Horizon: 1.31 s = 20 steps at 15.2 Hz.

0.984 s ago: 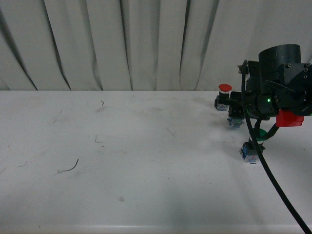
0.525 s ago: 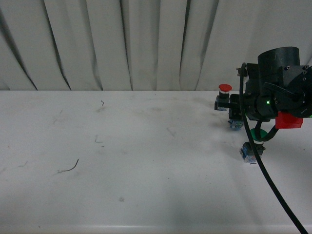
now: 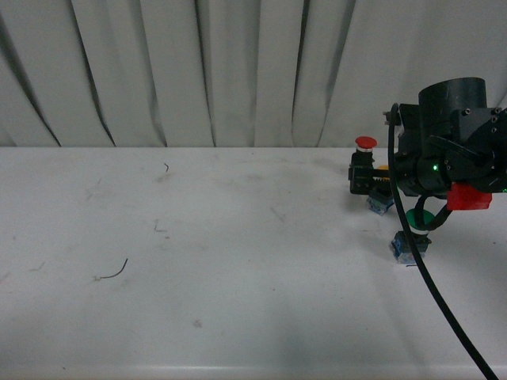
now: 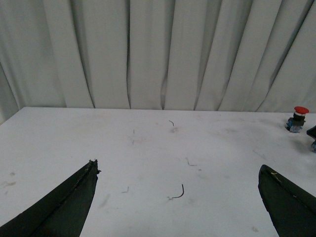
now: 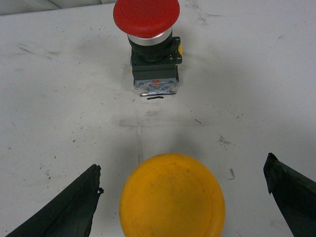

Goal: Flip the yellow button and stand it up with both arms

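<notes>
The yellow button [image 5: 172, 195] lies close under my right wrist camera, its round yellow-orange cap facing the camera. It sits between the two black fingers [image 5: 64, 207] of my right gripper [image 5: 182, 163], which is open and not touching it. In the front view only a yellow sliver [image 3: 382, 171] and its blue-grey block [image 3: 379, 203] show beside the right arm [image 3: 451, 158], at the table's far right. My left gripper [image 4: 178, 167] is open and empty above bare table, far from the buttons.
A red-capped button [image 5: 146, 15] stands upright just beyond the yellow one; it also shows in the front view [image 3: 365, 144] and the left wrist view [image 4: 299, 112]. A green-capped button [image 3: 420, 220] stands nearer, under the right arm. White curtains hang behind the table.
My right arm has let go of the yellow button. The red and green buttons stay where they were. The left arm is not seen earlier.
</notes>
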{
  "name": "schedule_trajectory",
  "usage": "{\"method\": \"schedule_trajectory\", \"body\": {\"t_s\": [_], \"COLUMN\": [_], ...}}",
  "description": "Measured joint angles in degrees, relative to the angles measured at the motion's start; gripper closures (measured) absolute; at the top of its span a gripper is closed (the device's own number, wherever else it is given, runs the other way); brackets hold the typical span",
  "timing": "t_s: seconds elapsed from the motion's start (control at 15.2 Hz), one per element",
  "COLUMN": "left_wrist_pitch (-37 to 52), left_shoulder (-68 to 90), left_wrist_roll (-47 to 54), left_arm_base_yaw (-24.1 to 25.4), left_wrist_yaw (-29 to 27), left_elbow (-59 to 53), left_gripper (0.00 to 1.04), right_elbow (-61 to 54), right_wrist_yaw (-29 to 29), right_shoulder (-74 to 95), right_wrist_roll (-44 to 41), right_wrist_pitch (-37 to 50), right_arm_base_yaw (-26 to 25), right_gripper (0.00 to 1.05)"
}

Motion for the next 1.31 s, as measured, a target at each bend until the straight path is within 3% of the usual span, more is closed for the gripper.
{"method": "schedule_trajectory", "body": {"t_s": [0.72,0.98,1.12,1.31], "left_wrist_pitch": [0.00,0.00,0.00,0.02], "left_shoulder": [0.00,0.00,0.00,0.00], "left_wrist_roll": [0.00,0.00,0.00,0.00], "left_arm_base_yaw": [0.00,0.00,0.00,0.00], "left_wrist_yaw": [0.00,0.00,0.00,0.00], "left_elbow": [0.00,0.00,0.00,0.00], "left_gripper": [0.07,0.07,0.07,0.07], "right_elbow": [-6.38,-22.23,-36.39,-61.16], "right_wrist_yaw": [-5.38,-9.46,-1.73,-3.61], "right_shoulder": [-11.87,-29.05,-42.84,-68.59], "right_wrist_roll": [1.11,2.19,-3.23,-6.47], "right_wrist_pitch": [2.05,14.97,28.59,27.10], "right_arm_base_yaw": [-1.51,-4.07,-4.09,-6.16], "right_gripper": [0.06,0.07,0.28,0.69]}}
